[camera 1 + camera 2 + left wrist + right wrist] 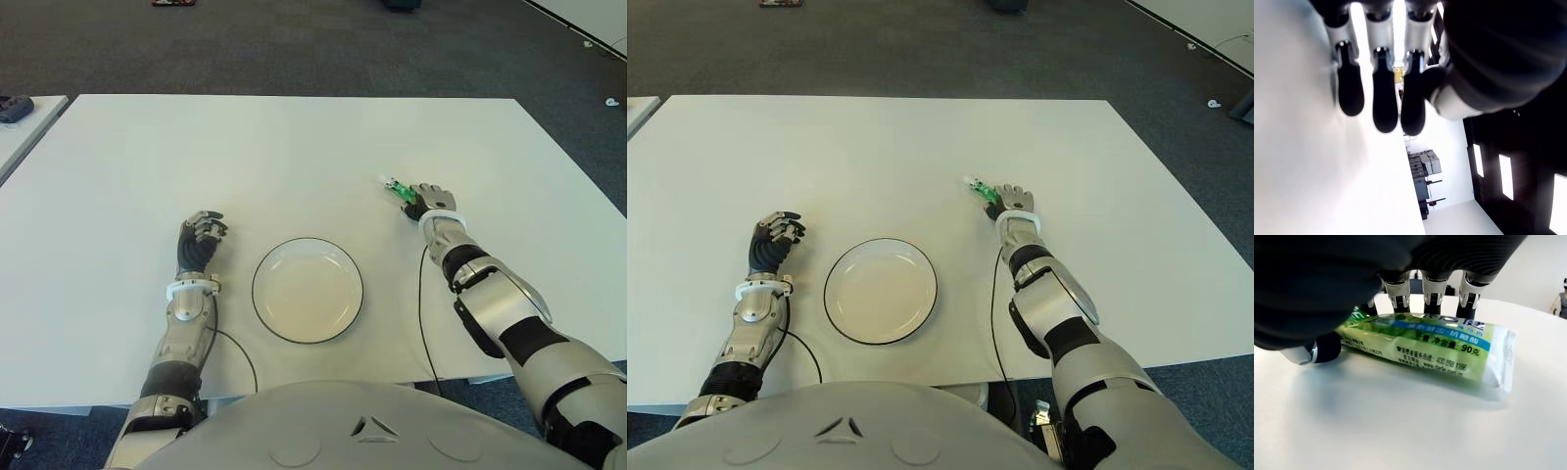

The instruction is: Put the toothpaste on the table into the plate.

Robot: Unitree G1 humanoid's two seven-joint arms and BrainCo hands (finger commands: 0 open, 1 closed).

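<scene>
From my eyes, my right hand (431, 203) covers the toothpaste (396, 187) on the table (294, 147), right of the plate (308, 290); my left hand (200, 238) shows left of the plate, fingers curled on nothing. At my right wrist, fingers (1432, 289) reach over the tube but are not yet closed on it. This soft green tube could slip or roll if I squeeze unevenly.

1. The plate (308, 290) sits on the tabletop (294, 157), near its front edge.
2. The left robot hand (201, 238) shows just left of the plate.
3. The toothpaste (396, 188) lies on the tabletop, behind and to the right of the plate, well apart from it.
4. The right robot hand (431, 203) is over the toothpaste, fingers seemingly touching its far side.
</scene>
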